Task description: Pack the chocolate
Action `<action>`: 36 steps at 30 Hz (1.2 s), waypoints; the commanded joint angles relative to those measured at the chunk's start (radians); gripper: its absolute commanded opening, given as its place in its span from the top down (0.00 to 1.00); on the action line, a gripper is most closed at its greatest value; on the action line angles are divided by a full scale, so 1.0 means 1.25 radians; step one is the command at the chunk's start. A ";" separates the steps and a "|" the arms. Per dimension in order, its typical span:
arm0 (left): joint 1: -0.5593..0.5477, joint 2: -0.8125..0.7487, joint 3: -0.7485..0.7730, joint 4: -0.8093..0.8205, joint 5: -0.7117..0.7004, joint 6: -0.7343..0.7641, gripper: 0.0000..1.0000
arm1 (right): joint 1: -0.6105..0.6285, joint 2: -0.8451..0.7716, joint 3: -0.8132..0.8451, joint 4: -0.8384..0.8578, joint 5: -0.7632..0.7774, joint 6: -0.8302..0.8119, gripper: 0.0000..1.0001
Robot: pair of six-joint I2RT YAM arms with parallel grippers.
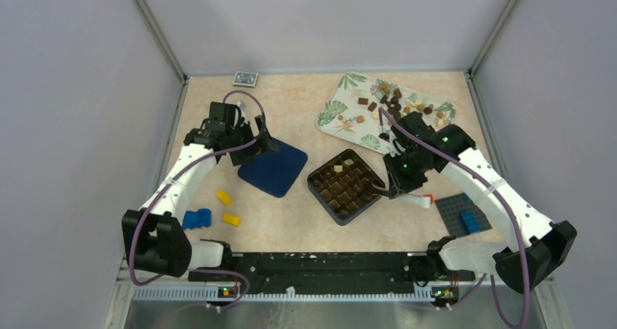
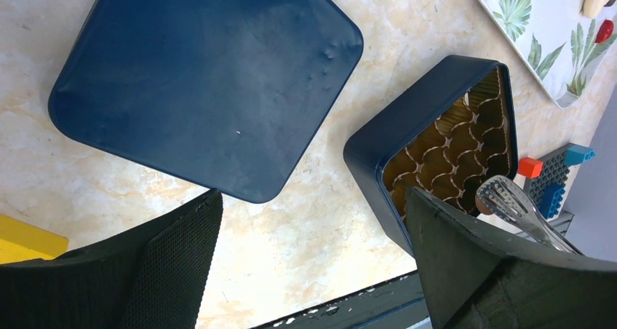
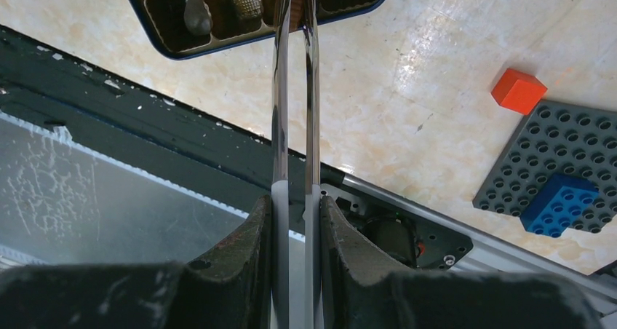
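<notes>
Several chocolates lie loose on a leaf-patterned tray at the back right. More sit in the compartments of an open navy box in the middle. My right gripper is shut on metal tongs, whose tips reach over the box's right edge with a small brown piece between them. The navy lid lies flat to the left of the box. My left gripper hangs open and empty over the lid. The box and tongs also show there.
Two yellow bricks and a blue brick lie front left. A grey baseplate with a blue brick and a red brick sit front right. A card pack lies at the back wall.
</notes>
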 commanded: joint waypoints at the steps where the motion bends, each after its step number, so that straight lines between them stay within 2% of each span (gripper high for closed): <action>1: 0.004 -0.005 -0.005 0.031 0.010 0.008 0.01 | 0.028 0.019 0.001 0.016 0.010 -0.002 0.92; 11: 0.004 -0.003 -0.010 0.039 0.010 0.007 0.01 | 0.054 0.043 0.034 0.019 0.040 0.018 0.71; 21: 0.004 -0.001 -0.018 0.040 0.006 0.015 0.01 | 0.054 0.048 0.088 0.004 0.039 0.016 0.69; 23: 0.004 0.000 -0.021 0.043 0.006 0.015 0.01 | 0.054 0.047 0.106 -0.004 0.042 0.015 0.75; 26: 0.004 0.006 -0.020 0.048 0.008 0.016 0.01 | 0.054 0.049 0.147 -0.005 0.026 0.014 1.00; 28: 0.004 0.017 -0.009 0.047 0.019 0.014 0.01 | 0.054 0.055 0.175 0.004 0.036 0.018 1.00; 31: 0.004 0.018 0.006 0.047 0.024 0.008 0.01 | 0.052 0.071 0.210 0.040 0.138 0.027 1.00; 33: 0.004 0.012 0.005 0.050 0.015 0.009 0.01 | 0.038 0.087 0.228 0.089 0.229 0.035 1.00; 36: 0.004 0.012 0.002 0.044 0.014 0.012 0.01 | -0.002 0.123 0.234 0.195 0.268 0.042 1.00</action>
